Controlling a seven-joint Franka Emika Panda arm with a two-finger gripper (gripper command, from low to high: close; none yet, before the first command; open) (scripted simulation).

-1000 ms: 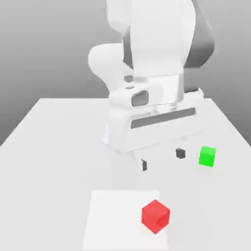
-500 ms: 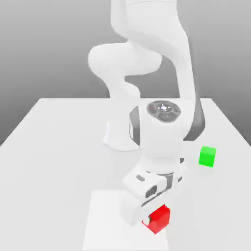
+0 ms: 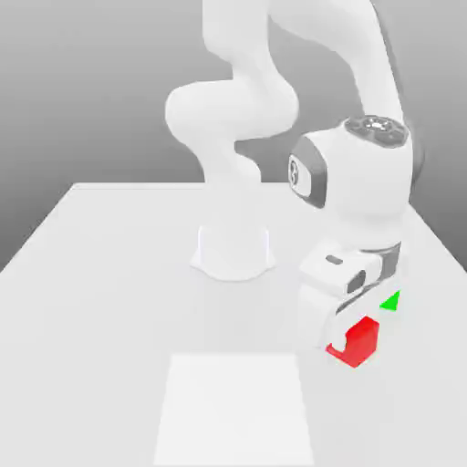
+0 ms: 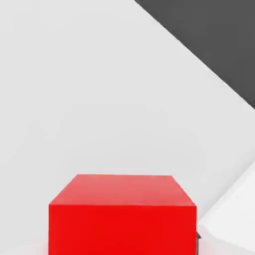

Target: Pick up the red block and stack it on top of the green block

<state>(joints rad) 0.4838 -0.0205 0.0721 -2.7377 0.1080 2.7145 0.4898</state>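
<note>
Pale tabletop under a gray backdrop: in the exterior view, the white gripper is clamped on the red block, with the partly hidden green block behind, toward that view's right. In the hand view, the red block's top and one side face the camera.

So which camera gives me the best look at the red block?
The hand view: the red block looms large there, its top and one side face plain. The exterior view shows it smaller, partly covered by the gripper.
</note>
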